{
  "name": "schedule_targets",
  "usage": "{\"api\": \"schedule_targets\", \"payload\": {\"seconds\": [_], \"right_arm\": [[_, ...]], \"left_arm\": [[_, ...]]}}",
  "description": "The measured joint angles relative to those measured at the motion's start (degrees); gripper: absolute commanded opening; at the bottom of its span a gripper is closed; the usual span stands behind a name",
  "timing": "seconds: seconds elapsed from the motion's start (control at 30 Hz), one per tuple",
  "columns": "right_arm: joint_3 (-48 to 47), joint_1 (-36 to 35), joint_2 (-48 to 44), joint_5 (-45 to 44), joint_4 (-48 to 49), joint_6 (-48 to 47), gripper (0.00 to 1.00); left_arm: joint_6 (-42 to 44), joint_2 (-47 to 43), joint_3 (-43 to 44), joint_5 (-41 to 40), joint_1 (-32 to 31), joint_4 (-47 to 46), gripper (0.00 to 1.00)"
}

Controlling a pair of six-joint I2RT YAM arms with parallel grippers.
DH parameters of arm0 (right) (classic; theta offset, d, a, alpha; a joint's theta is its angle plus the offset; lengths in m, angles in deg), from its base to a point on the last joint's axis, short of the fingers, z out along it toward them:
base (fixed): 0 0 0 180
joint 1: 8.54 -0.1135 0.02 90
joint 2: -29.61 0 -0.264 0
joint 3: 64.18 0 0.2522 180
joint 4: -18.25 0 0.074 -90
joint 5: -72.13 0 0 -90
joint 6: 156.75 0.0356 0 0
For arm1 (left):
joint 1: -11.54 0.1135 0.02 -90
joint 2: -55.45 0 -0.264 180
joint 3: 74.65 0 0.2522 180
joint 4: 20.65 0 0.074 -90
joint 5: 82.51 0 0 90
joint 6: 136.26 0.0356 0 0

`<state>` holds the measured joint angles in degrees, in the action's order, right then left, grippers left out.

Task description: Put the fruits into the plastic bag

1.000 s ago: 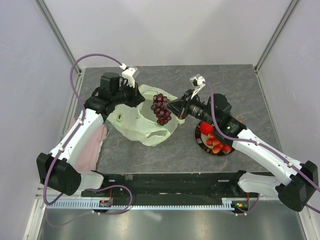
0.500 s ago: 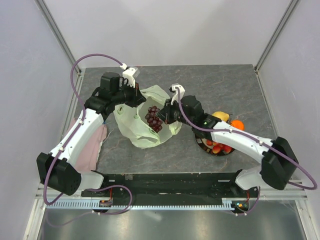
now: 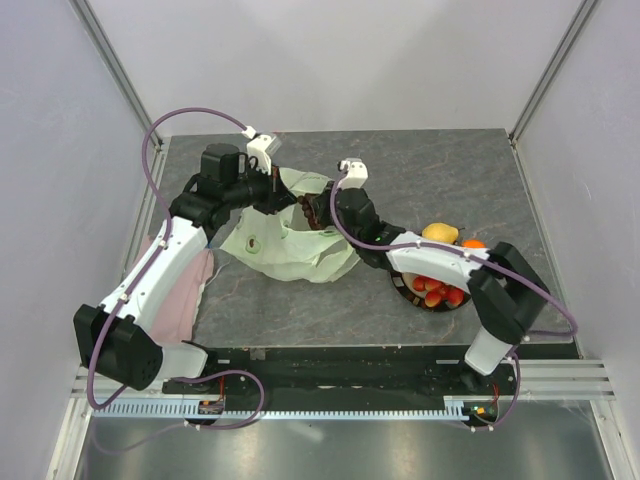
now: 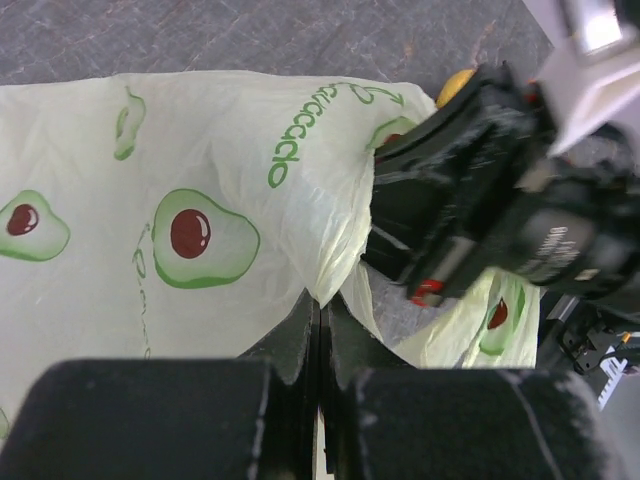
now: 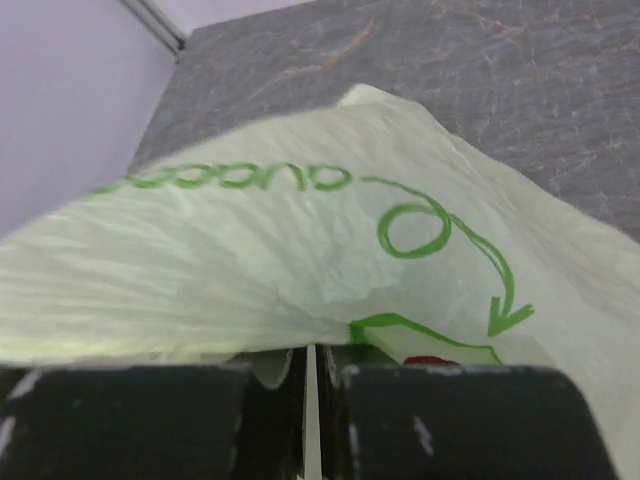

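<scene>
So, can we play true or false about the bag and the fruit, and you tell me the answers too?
1. The left gripper is pinching the bag. True.
2. The lemon is inside the bag. False: it sits out in the open by the plate.
3. The bag has avocado pictures on it. True.
4. The pink cloth lies on the right side of the plate. False: it lies at the table's left edge, beside the left arm.
5. The small red fruits are on the plate. True.
</scene>
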<state>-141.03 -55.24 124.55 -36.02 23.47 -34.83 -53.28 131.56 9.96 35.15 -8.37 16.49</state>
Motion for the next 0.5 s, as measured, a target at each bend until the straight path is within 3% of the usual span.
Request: {"api": "schedule_targets", "payload": {"seconds": [0.2,0.27,0.37,0.5], "right_arm": [[-0.31,-0.46,10.51,-1.11,3.02,1.53,0.0],[-0.31,-0.48,12.17,-0.98,2.45,1.95,0.06],[-0.39,-0.61,12.68,-0.94,2.27,2.49,0.24],[-0.7,-0.7,12.37,-0.87,2.38,2.62,0.57]], "left_arm": [[-0.52,0.68,0.0,1.42,-0.07,0.0,0.02],[-0.66,1.03,0.0,1.62,-0.09,0.0,0.02],[-0.9,1.27,0.0,1.97,-0.11,0.04,0.02],[-1.07,1.29,0.0,2.4,-0.11,-0.02,0.01]]}}
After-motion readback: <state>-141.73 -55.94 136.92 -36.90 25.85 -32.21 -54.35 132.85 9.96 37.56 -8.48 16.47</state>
